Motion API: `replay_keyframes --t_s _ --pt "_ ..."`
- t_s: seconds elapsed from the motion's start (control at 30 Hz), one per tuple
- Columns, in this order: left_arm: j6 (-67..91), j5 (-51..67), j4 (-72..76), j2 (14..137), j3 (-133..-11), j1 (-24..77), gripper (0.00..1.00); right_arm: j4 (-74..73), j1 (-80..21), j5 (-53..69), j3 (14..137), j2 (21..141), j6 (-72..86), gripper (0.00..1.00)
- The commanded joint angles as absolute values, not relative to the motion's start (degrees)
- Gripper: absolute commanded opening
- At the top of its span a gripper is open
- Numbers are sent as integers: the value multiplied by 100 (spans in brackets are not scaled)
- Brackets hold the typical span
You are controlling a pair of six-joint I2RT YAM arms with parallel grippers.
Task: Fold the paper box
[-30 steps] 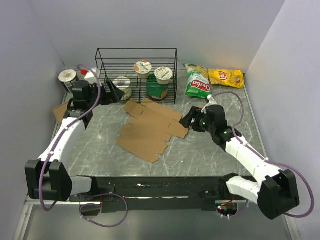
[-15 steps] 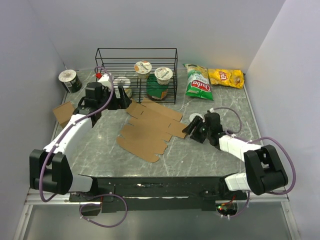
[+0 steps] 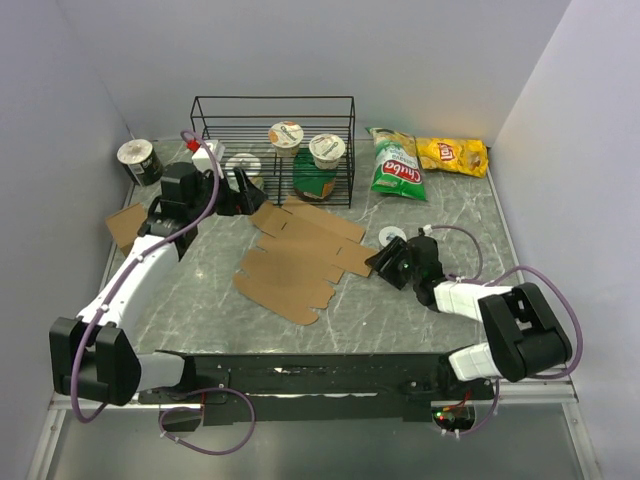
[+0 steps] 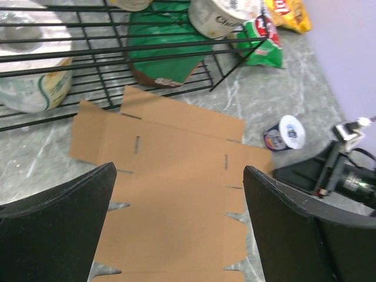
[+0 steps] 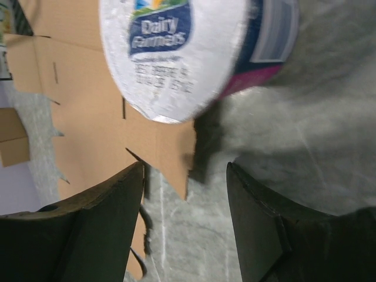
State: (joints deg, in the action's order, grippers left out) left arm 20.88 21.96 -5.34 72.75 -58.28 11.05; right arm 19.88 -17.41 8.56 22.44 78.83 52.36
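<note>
Left gripper (image 4: 179,176) over box (image 4: 176,147), right gripper (image 5: 185,167) at its edge, both agape, empty; risk: right bumps adjacent cup (image 5: 194,53).

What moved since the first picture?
The right hand dropped low and slid back toward the near edge as its arm folded up, uncovering a small white-lidded yogurt cup. The left hand shifted slightly right, toward the flat brown cardboard sheet. Neither hand grabbed anything; both are open. The sheet stayed flat and unmoved.
</note>
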Motion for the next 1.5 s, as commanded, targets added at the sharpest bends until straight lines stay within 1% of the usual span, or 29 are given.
replay_keyframes --t_s 0.0,0.17,0.3,0.47,0.5,0.53,0.6,0.7,0.73,0.8,0.83,0.87,1.13,1.23,1.33,1.47 --pt "2259 2557 -202 6961 -5801 1125 96 2881 -1854 826 2250 8147 5344 65" --pt "2381 2627 -132 6768 -5801 1107 96 3681 -1969 1019 2215 8709 5475 63" --pt "2627 2996 193 6662 -5669 1037 96 4349 -1978 1142 2188 9105 5581 58" --pt "2795 3129 352 6680 -5581 923 96 4570 -2039 985 2145 9211 5468 50" --pt "2786 3103 343 6680 -5590 914 96 4623 -2048 967 2092 9167 5432 47" --pt "2777 3094 334 6688 -5581 914 96 4736 -2048 941 2066 9132 5388 41" --pt "2786 3120 360 6706 -5564 879 96 4842 -2048 932 2013 9018 5256 36" --pt "2918 3286 509 6741 -5502 792 96 5027 -2057 1037 2004 8860 5072 24" --pt "2970 3339 632 6767 -5476 765 96 5053 -2057 1063 1995 8825 5036 18" --pt "3155 3532 790 6794 -5397 677 96 5124 -2048 1142 1960 8667 4931 10" --pt "3199 3585 852 6811 -5362 642 96 5141 -2048 1151 1951 8605 4878 3" --pt "3251 3612 940 6812 -5344 624 96 5133 -2039 1204 1934 8535 4756 1" --pt "3146 4094 747 6908 -5493 457 96 4633 -1714 2029 2021 7481 3930 0" --pt "3365 4445 887 6839 -5319 133 96 4308 -1425 2476 2048 6901 3657 0" --pt "3655 4850 1335 6785 -5090 -272 96 3948 -1152 2925 2109 6338 3350 0" --pt "3604 5027 1301 6987 -4948 -334 96 3455 -906 3401 2311 5715 2962 0"
